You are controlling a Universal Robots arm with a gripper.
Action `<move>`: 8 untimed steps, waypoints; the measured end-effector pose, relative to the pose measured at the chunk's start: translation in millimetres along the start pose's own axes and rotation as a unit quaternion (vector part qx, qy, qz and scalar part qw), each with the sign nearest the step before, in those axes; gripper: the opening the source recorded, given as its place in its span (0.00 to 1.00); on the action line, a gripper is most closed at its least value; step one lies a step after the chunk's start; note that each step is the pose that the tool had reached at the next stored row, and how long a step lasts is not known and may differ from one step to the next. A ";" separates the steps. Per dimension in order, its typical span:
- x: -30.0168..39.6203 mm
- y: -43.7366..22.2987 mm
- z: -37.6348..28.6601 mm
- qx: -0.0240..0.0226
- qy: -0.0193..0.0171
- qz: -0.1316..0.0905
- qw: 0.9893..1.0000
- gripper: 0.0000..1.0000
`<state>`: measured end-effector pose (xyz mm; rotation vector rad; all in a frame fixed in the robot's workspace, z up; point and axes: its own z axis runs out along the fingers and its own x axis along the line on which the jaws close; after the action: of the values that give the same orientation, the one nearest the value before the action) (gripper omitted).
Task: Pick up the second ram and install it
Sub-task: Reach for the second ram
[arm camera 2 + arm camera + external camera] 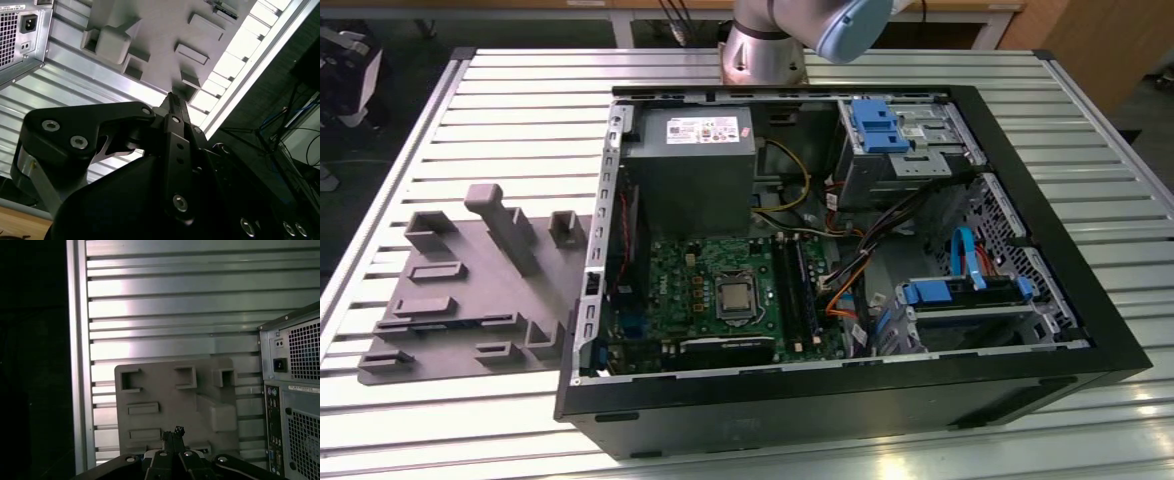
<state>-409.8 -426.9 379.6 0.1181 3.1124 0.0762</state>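
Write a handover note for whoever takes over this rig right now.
Gripper: shut, nothing seen between its fingertips, hanging by the edge of the grey tray in both wrist views.
Open computer case stands at the tray's right in the exterior view.
Done: cannot tell whether the second ram sits in the motherboard slots.
Left: install unconfirmed.

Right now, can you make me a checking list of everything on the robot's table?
Surface: slatted metal table.
Job's things: second ram cannot be told from the dark slots on the motherboard.
Clutter: grey tray; open computer case.
Grippers: gripper shut, nothing seen in it, facing the grey tray.
Cables: coloured wires inside the case.
Surroundings: wooden furniture beyond the table.
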 end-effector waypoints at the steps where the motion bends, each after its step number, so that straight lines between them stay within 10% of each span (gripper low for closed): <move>1: 0.3 -0.4 0.1 0.000 0.000 0.000 1.000 0.11; 8: 2.7 -3.0 0.8 0.000 0.000 0.000 1.000 0.11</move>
<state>-412.7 -429.6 378.5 0.1181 3.1123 0.0762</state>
